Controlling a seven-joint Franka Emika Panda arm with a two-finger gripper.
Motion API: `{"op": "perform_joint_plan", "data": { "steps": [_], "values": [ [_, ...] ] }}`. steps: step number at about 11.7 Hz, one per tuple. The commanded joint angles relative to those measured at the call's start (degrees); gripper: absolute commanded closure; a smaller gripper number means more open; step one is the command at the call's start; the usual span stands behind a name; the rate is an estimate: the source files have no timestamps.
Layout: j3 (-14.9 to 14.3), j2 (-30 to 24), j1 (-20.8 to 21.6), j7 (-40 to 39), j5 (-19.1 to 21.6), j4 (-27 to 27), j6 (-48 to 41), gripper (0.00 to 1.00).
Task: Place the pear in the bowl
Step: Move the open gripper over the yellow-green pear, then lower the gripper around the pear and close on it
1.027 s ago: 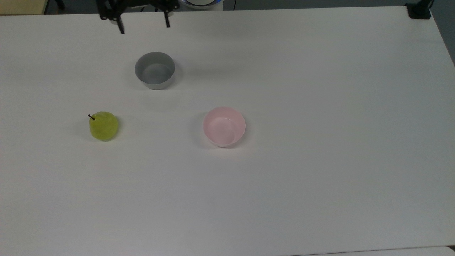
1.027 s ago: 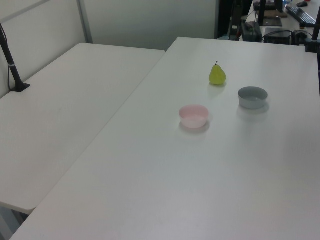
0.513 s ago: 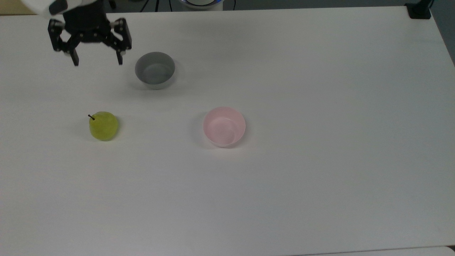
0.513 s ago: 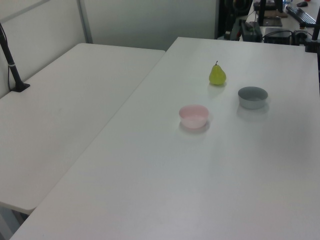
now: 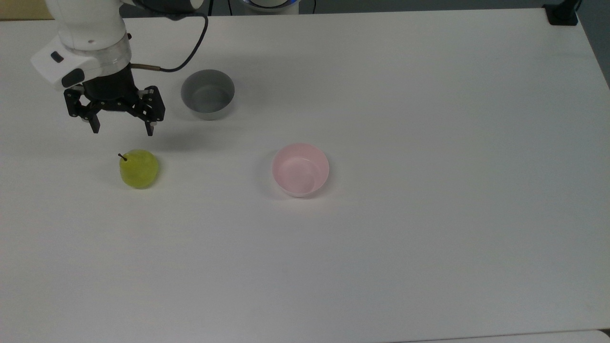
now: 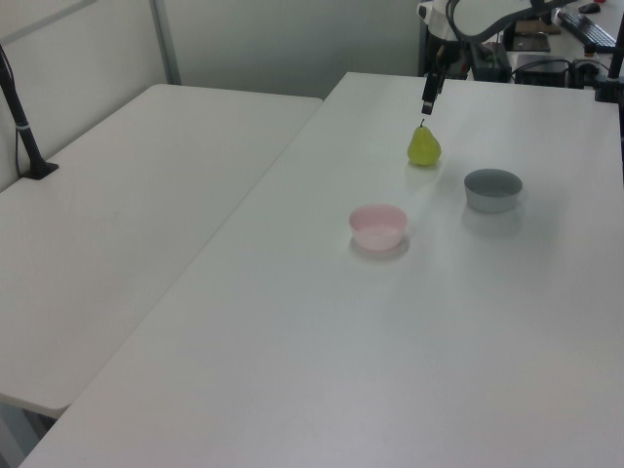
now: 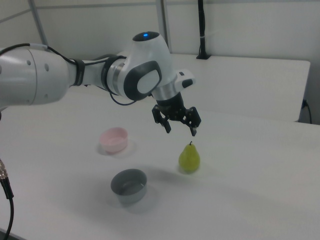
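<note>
Approach is what marks this moment: a second ago the gripper (image 5: 121,129) sat at the far edge of the top view, half a second ago it was further along towards the fruit, and now it hangs just above the pear (image 5: 138,168), a little short of it in the top view. Its jaws are spread wide and hold nothing. The pear stands upright on the white table (image 5: 429,262), stem up, in the same spot as before, and in the right view the fingertips sit just above its stem. The pink bowl (image 5: 300,169) has not moved either and stays empty, well apart from the pear on the top view's right; the grey bowl (image 5: 208,94) lies near the gripper and is not the target. My judgement is that the reach is nearly over: the arm needs a small shift over the fruit and a descent before closing, so the grasp itself is not yet begun.
</note>
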Motion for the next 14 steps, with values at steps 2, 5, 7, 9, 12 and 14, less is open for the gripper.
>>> {"op": "perform_joint_plan", "data": {
  "steps": [2, 5, 7, 9, 12, 14],
  "values": [
    [-1.3, 3.2, -0.2, 4.6, -1.0, -2.8, 7.1, 0.00],
    [-1.3, 4.4, -0.1, 5.9, -0.9, -3.8, 9.5, 0.00],
    [-1.2, 5.7, 0.1, 5.9, -1.0, -3.8, 9.8, 0.00],
    [-1.2, 6.8, 0.1, 5.9, -1.0, -3.8, 11.3, 0.00],
    [-1.1, 8.2, 0.3, 6.0, -0.8, -3.8, 13.8, 0.00],
    [-1.0, 8.8, 0.4, 6.4, -0.8, -3.8, 13.9, 0.03]
  ]
}}
